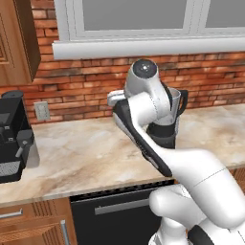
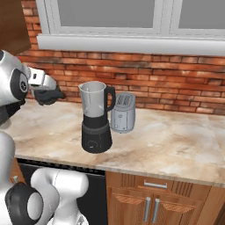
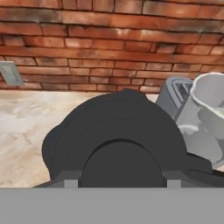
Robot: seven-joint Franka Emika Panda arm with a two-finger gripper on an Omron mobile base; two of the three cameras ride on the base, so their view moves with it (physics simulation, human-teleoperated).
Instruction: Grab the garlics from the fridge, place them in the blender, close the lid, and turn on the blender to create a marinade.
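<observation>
Left of the open-mouthed blender (image 2: pixel 96 117), above bare counter (image 2: pixel 176 145), the jaws grip the lid (image 3: pixel 118 140) — toaster (image 2: pixel 122 112) just behind.

I see the blender (image 2: pixel 96 117) standing on the desk (image 2: pixel 167 145), with the toaster (image 2: pixel 122 112) near its right rear. The lid (image 3: pixel 118 140) hangs left of the blender, above the desk; the coffee machine (image 1: pixel 14 136) sits far to its left.

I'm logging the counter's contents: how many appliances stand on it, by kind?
Blender: 1
Toaster: 1
Coffee machine: 1
Total: 3, plus the black lid seen up close in the hand view.
</observation>
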